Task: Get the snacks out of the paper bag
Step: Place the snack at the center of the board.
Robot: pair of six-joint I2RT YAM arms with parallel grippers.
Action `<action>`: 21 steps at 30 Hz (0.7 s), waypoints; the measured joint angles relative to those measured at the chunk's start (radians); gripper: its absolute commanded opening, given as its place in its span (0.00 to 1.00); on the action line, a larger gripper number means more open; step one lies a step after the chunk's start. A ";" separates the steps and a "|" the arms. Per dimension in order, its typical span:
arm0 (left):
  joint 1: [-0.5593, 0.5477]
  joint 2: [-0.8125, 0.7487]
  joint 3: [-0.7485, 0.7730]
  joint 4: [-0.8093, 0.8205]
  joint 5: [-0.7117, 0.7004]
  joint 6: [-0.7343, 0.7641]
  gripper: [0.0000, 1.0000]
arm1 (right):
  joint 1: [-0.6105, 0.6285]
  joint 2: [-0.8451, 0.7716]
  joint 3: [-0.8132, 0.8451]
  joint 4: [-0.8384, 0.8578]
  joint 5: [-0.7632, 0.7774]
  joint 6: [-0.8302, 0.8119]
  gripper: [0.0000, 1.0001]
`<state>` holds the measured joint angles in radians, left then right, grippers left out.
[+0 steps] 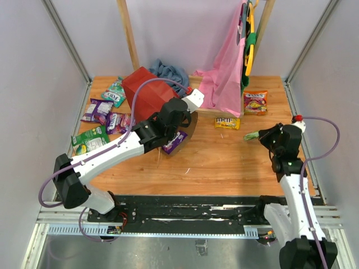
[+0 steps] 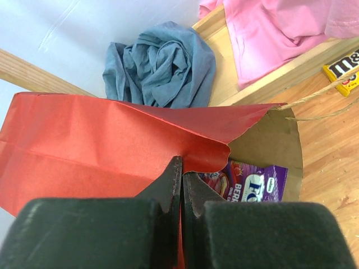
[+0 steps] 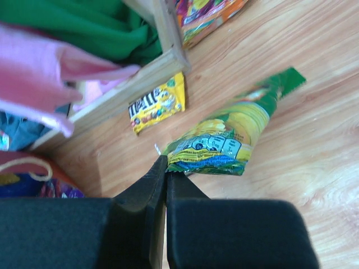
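**Item 1 – paper bag** point(image 2: 101, 145): red outside, brown kraft inside. Lies on its side at centre-left of table point(image 1: 224, 162), mouth facing right. Twine handle point(image 2: 320, 96) trails off the mouth's far edge.

**Item 2 – left gripper** point(image 2: 182, 168): fingers pressed together, pinching the bag's red upper lip at the mouth.

**Item 3 – bagged purple packet** point(image 2: 255, 182): sits just inside the mouth, on the brown lining, below and right of the pinched lip.

**Item 4 – right gripper** point(image 3: 166, 165): fingers squeezed shut on one end of green packet point(image 3: 230, 134), right side of table. The pkt is lifted off the wood.

**Item 5 – snacks already out:**
- M&M's packet point(image 1: 227, 123), yellow, centre, near the wooden frame point(image 3: 168, 50).
- Orange packet point(image 1: 255, 102), far right of the M&M's.
- Teal packet point(image 1: 115, 92), two purple packets point(image 1: 96, 110) and green-label packet point(image 1: 90, 140), all left of the bag.

**Item 6 – misc.:** blue-grey cloth point(image 2: 162, 64) bunched behind the bag; pink garment point(image 1: 224, 78) hanging far-centre.
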<state>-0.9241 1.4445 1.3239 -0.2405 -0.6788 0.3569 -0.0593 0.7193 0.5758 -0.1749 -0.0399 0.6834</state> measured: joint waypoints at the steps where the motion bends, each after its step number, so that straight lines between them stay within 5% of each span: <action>1: 0.000 0.000 0.000 0.000 0.000 0.000 0.04 | -0.015 0.022 0.008 0.013 -0.003 0.006 0.01; 13: 0.000 0.000 0.000 0.001 0.006 0.001 0.04 | -0.214 0.378 0.085 0.272 -0.126 0.139 0.01; 18: 0.000 0.000 0.000 0.000 0.007 0.001 0.04 | -0.232 0.430 -0.018 0.362 -0.193 0.176 0.01; 21: 0.000 0.000 0.000 0.000 0.007 0.001 0.04 | -0.232 0.430 -0.119 0.373 -0.226 0.192 0.12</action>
<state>-0.9241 1.4445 1.3239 -0.2401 -0.6720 0.3576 -0.2916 1.1496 0.4568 0.1986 -0.2661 0.8757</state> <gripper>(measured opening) 0.042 0.019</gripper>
